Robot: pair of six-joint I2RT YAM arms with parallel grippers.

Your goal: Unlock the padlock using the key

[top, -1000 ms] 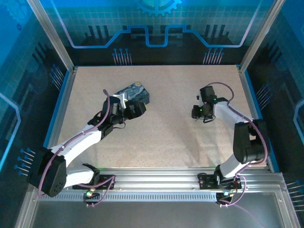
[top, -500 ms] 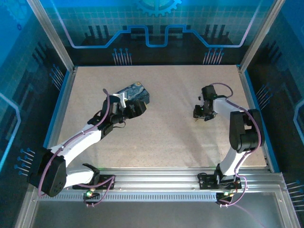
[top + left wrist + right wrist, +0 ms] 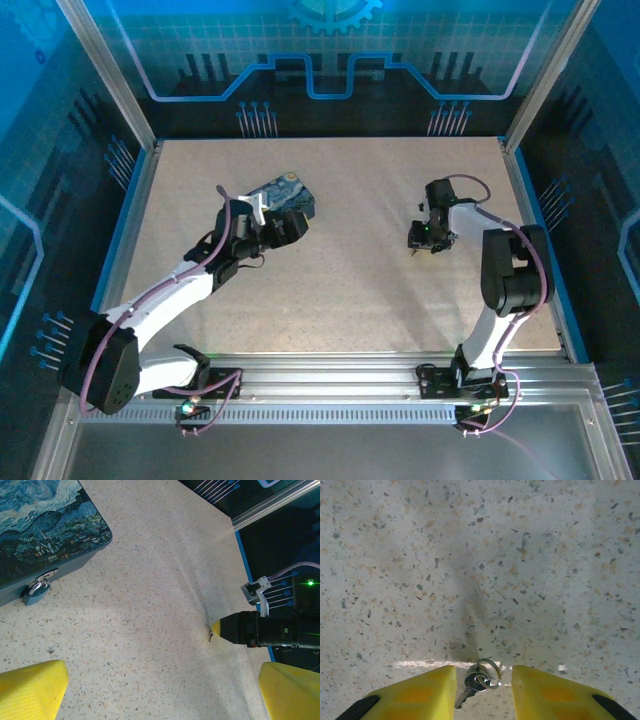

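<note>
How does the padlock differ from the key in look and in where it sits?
The padlock has a blue body; the key is bare silvery metal with a ring. The padlock hangs on the hasp of the tin; the key lies between the fingers of the right gripper. Both are small, with silvery parts.

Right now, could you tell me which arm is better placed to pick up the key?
Right: the right gripper straddles the key on the table, a finger either side. The left gripper hovers open by the padlock on the tin.
</note>
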